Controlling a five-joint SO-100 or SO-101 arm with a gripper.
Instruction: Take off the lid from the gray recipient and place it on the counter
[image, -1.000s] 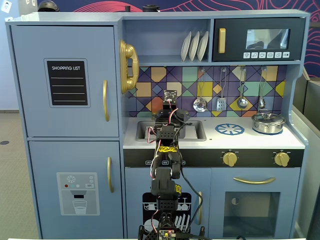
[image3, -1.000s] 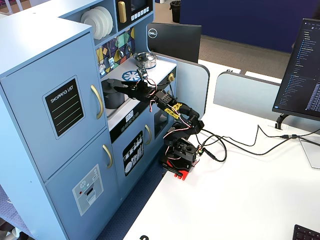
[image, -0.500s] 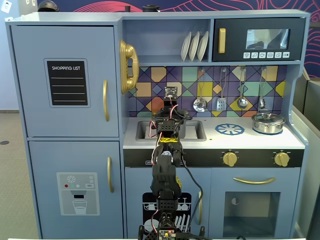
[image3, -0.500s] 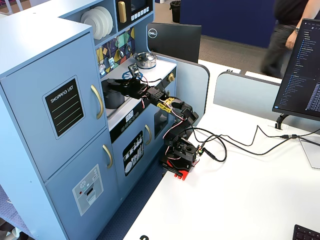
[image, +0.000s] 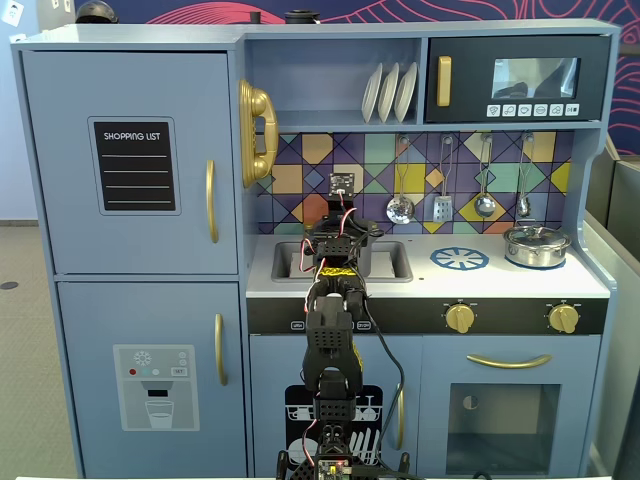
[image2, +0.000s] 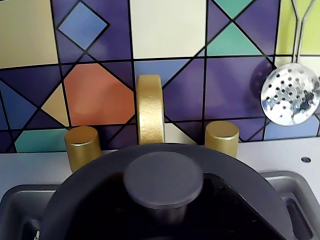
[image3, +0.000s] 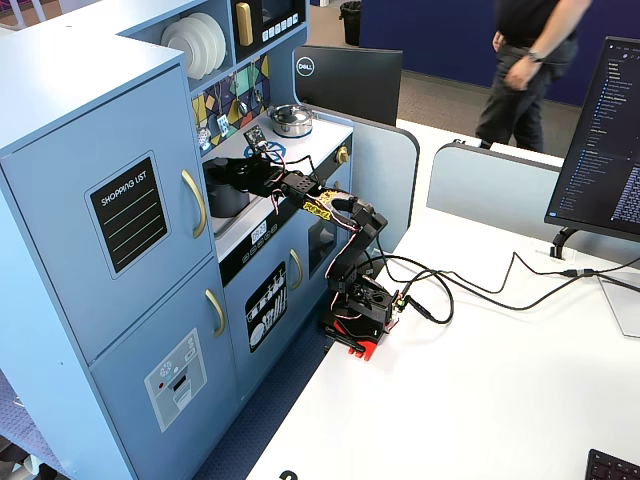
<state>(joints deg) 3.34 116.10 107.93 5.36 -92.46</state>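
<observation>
The lid (image2: 162, 182) fills the lower half of the wrist view, a matte dark-gray disc with its round central knob facing the camera, and it sits over the recessed sink (image2: 20, 200) at the left end of the bench (image: 500, 285). Behind it in that view stand the gold faucet (image2: 150, 107) and two gold tap knobs (image2: 82, 147), against the colored tile backsplash. The gray recipient (image3: 228, 190) shows in a fixed view as a dark cylinder at the sink, near the bench's back-left corner, with the arm's head reaching over it. The tool (image3: 243, 172) is at the pot's top; its fingers are hidden behind the arm in one fixed view and too small in the other, and the wrist view shows none of them, so I cannot tell whether it is spread or closed on the lid. Whether the lid rests on the pot or is raised off it cannot be told either. The shiny silver pot (image: 536, 245) stands with its own lid near the bench's right edge, just beside the blue-and-white burner print (image: 460, 259), well apart from the sink.
</observation>
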